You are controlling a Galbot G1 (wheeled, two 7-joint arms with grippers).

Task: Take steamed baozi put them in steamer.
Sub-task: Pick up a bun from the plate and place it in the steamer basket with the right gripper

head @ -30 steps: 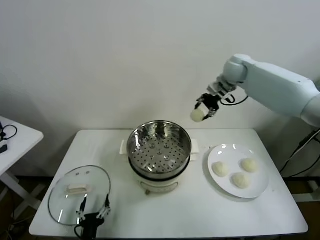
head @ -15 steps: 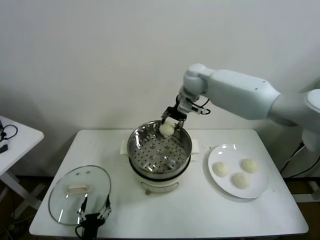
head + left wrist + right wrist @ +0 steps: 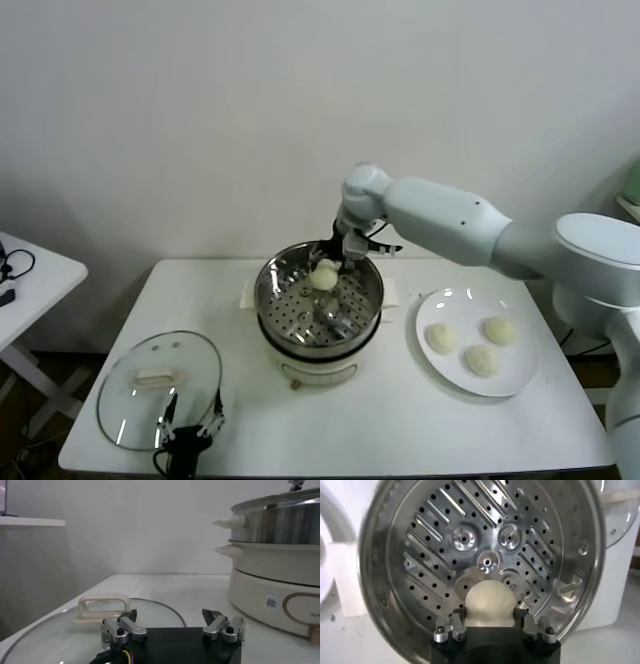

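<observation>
at the far left, a glass lid [image 3: 158, 388] is seen lying flat on the white table [image 3: 400, 430], and just in front of it the left gripper [image 3: 172, 629] is parked low with its jaws standing apart around nothing. further right, the steamer [image 3: 275, 300] is seen with its perforated tray bare; no bun is resting on it yet. directly above that tray the right gripper [image 3: 490, 626] is held, and one baozi [image 3: 489, 602] is seated between its jaws, which are closed against the bun's sides, though a release may be beginning. to the right of those jaws, well apart, three more baozi [image 3: 481, 360] are left on a white plate [image 3: 520, 385]. the task is judged barely begun: the first bun is carried over the pot but not set down, and three remain to be fetched. compared with a second ago, the right arm has been swung from high beside the plate to over the steamer and lowered toward its rim.
</observation>
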